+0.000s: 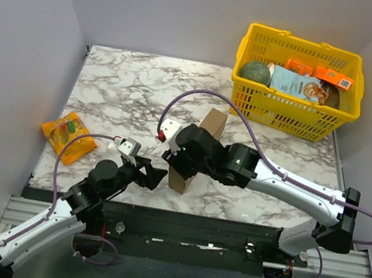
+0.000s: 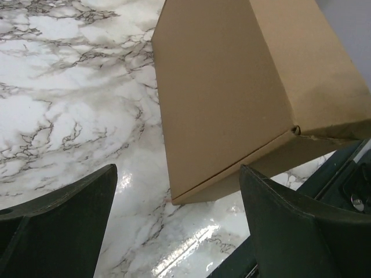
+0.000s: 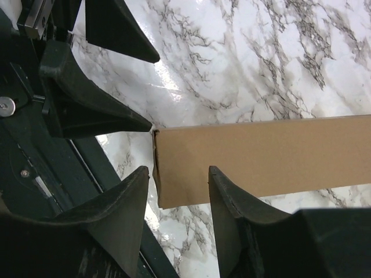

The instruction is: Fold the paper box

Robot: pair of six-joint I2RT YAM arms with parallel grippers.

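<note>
The paper box (image 1: 212, 124) is plain brown cardboard and stands on edge near the table's front middle, partly behind my right arm. My right gripper (image 1: 174, 158) hangs over its near end. In the right wrist view its fingers (image 3: 177, 171) are apart above the box's narrow top face (image 3: 272, 153), one fingertip (image 3: 142, 174) just past the box's corner; nothing is pinched. My left gripper (image 1: 158, 177) sits just left of the box's near end, open wide (image 2: 178, 169), with the box's side and bottom corner (image 2: 226, 87) a short way ahead of its fingertips.
A yellow plastic basket (image 1: 291, 107) with groceries stands at the back right. An orange snack packet (image 1: 67, 135) lies at the left edge. The table's black front rail (image 1: 193, 222) runs on the near side of both grippers. Grey walls close in the left and back.
</note>
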